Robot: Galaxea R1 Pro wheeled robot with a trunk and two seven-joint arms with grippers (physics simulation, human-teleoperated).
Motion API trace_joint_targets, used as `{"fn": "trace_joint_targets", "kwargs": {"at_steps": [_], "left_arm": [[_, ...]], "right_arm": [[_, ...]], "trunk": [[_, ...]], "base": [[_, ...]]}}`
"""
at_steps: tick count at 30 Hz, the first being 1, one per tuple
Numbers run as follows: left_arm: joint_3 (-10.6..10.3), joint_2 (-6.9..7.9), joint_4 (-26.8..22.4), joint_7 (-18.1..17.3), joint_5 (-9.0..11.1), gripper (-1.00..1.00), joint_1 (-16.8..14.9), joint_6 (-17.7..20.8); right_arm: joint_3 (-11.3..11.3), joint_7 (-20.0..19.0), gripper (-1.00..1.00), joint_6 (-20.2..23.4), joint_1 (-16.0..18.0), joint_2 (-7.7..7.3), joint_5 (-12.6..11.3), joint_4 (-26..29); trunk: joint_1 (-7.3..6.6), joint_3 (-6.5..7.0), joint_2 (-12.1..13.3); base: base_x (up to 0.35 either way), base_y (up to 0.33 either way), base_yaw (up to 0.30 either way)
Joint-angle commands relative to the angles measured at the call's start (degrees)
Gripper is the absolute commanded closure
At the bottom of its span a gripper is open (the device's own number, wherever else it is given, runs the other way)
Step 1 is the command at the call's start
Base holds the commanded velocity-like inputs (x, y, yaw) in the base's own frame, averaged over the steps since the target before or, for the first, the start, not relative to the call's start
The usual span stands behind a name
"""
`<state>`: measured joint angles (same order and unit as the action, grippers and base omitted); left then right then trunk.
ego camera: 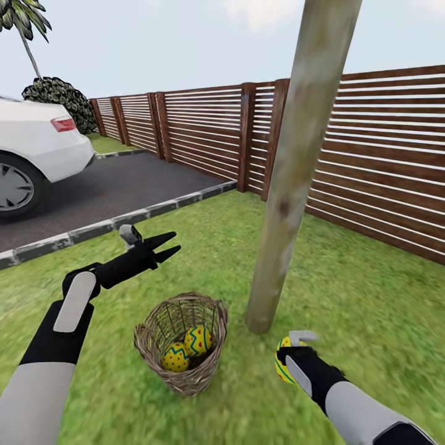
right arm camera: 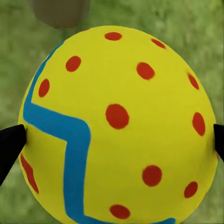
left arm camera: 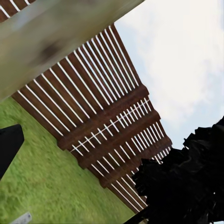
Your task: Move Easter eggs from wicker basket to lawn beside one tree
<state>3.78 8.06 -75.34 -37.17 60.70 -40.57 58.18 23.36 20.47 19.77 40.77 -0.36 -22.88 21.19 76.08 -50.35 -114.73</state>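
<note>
Your right end effector [ego camera: 286, 357] was clamped on one Easter egg [right arm camera: 119, 126], its two dark fingertips [right arm camera: 10, 144] pressed against opposite sides of the shell. You held that egg low over the lawn [ego camera: 371, 296], just beside the foot of the tree [ego camera: 290, 185]. Your left end effector [ego camera: 170, 244] hung with its jaws spread apart and nothing between them, up above the grass between the wicker basket [ego camera: 182, 343] and the kerb [ego camera: 117, 222] of the driveway. The basket stood on the lawn near the tree, on its left, with two more eggs [ego camera: 187, 349] lying side by side in its bottom. A white car [ego camera: 37, 154] was parked on the asphalt, and a slatted wooden fence [ego camera: 383, 161] ran behind the tree.
</note>
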Motion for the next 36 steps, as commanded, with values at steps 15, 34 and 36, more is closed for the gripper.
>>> {"fn": "trace_joint_targets", "kwargs": {"at_steps": [15,34,36], "left_arm": [[0.00,-0.10,0.01,-0.29,-0.15,-1.00,-0.04,0.27],[0.09,0.12,0.01,-0.36,-0.06,-1.00,0.05,0.27],[0.09,0.12,0.01,-0.36,-0.06,-1.00,0.05,0.27]], "right_arm": [[0.37,0.27,1.00,-2.59,0.45,1.33,3.63,-2.21],[0.37,0.27,1.00,-2.64,0.45,1.24,3.72,-2.21],[0.37,0.27,1.00,-2.64,0.45,1.24,3.72,-2.21]], "trunk": [[3.29,-2.75,-6.05],[7.47,-6.16,-13.67],[7.90,-6.52,-14.48]], "base": [[0.000,0.000,0.000],[0.101,0.000,0.000],[0.009,0.000,0.000]]}}
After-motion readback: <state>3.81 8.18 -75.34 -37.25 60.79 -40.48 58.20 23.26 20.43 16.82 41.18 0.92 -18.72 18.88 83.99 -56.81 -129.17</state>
